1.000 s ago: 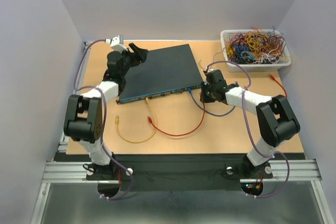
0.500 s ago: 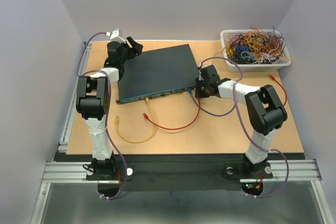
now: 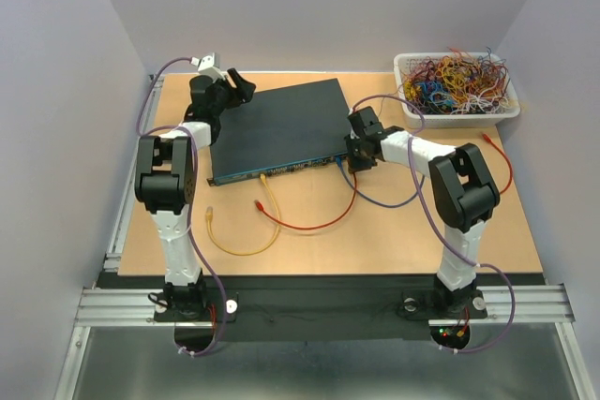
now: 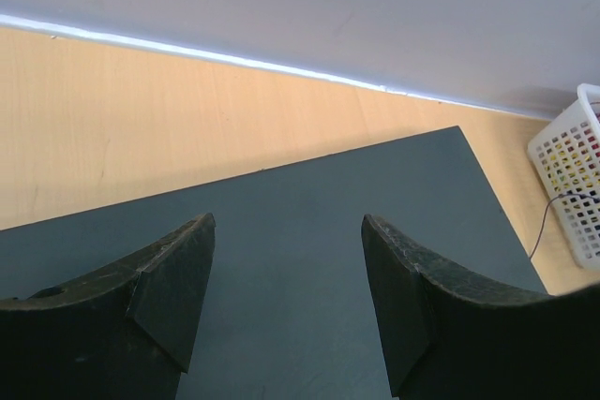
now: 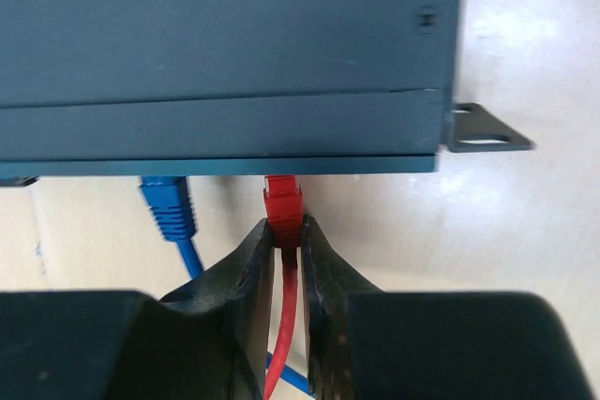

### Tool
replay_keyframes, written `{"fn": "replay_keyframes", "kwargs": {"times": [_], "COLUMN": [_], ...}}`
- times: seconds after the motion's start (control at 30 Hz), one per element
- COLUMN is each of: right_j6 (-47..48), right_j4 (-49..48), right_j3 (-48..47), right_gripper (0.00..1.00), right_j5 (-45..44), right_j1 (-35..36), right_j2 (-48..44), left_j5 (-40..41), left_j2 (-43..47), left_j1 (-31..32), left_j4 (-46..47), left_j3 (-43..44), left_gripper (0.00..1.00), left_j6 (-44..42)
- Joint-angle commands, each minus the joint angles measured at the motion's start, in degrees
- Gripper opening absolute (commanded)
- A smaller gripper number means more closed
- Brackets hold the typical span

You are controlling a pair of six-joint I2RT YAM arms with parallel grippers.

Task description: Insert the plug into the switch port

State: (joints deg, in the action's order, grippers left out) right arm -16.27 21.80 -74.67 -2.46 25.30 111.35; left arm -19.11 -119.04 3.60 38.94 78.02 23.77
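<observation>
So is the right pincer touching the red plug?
Touching. The right wrist view shows the right pincer closed on the red plug, pressed against both its sides with no gap.

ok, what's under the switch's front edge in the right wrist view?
A red plug, pinched by the right gripper, and a blue plug beside it both run in under the front edge of the switch. How deep either sits is covered by the switch's top.
</observation>
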Motion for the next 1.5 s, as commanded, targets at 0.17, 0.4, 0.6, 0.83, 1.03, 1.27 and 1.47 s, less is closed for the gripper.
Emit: {"fn": "replay_keyframes", "kwargs": {"times": [0.17,0.4,0.6,0.83,1.03,1.27,1.47], "right_j6": [0.27,0.19,-0.08,-0.51,-0.69,-0.87,-0.95], "right_j4": [3.07,3.16,3.68,3.77,3.86,3.86,3.86], "right_j3": [-5.83,-8.29,-10.31,-11.46,-12.95,-14.8,-15.59], "right_gripper": [0.0,0.0,0.0,0.0,0.01,0.0,0.0], "right_j5": [-9.06,-5.98,-6.33,-8.78,-10.9,-10.73,-10.72], "right_j1": [-0.25,0.45,2.47,3.0,3.09,3.44,4.41], "right_j2": [-0.61,1.41,3.26,3.17,2.91,3.17,3.52], "left_j5": [-1.28,-1.37,-1.37,-1.63,-1.63,-1.8,-1.89], "left_j2": [5.58,5.58,5.31,4.96,4.96,4.7,4.35], "left_j1": [-1.49,-1.66,-1.84,-2.01,-2.19,-2.28,-2.36], "left_j4": [2.37,2.37,2.37,2.28,2.28,2.28,2.28], "left_j3": [-1.9,-2.43,-2.43,-2.43,-2.61,-2.52,-2.43], "left_gripper": [0.75,0.75,0.75,0.75,0.75,0.75,0.75], "left_j6": [-1.97,-2.06,-2.15,-2.15,-2.06,-1.97,-1.88]}}
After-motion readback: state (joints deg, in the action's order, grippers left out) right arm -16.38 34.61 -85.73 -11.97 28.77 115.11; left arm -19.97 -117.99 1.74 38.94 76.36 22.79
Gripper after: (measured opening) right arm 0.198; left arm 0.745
